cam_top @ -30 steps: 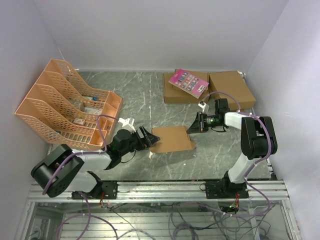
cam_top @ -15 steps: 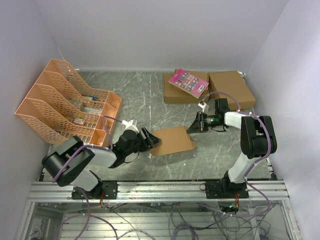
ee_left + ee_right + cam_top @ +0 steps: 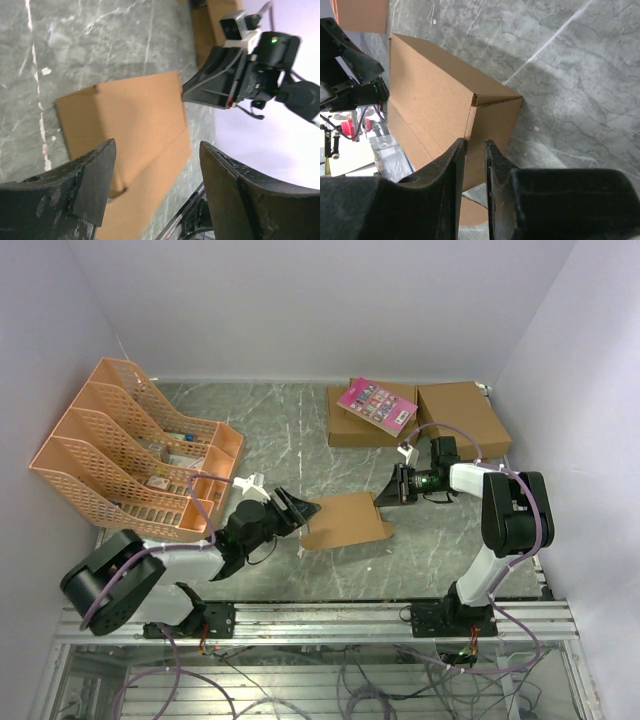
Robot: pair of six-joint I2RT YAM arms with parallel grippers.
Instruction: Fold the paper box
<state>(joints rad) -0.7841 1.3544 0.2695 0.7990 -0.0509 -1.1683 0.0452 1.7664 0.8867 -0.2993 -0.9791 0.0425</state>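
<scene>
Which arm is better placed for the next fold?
Probably the left hand: open, it frames one end of the paper box; the right hand sits nearly closed at its far corner.

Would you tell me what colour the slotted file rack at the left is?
Peach-orange: the slotted plastic file rack shows best in the top external view.

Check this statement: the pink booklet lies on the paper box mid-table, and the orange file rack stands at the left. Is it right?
No. The top external view shows the pink booklet lying on a larger brown box at the back, not on the paper box. The orange file rack does stand at the left.
</scene>
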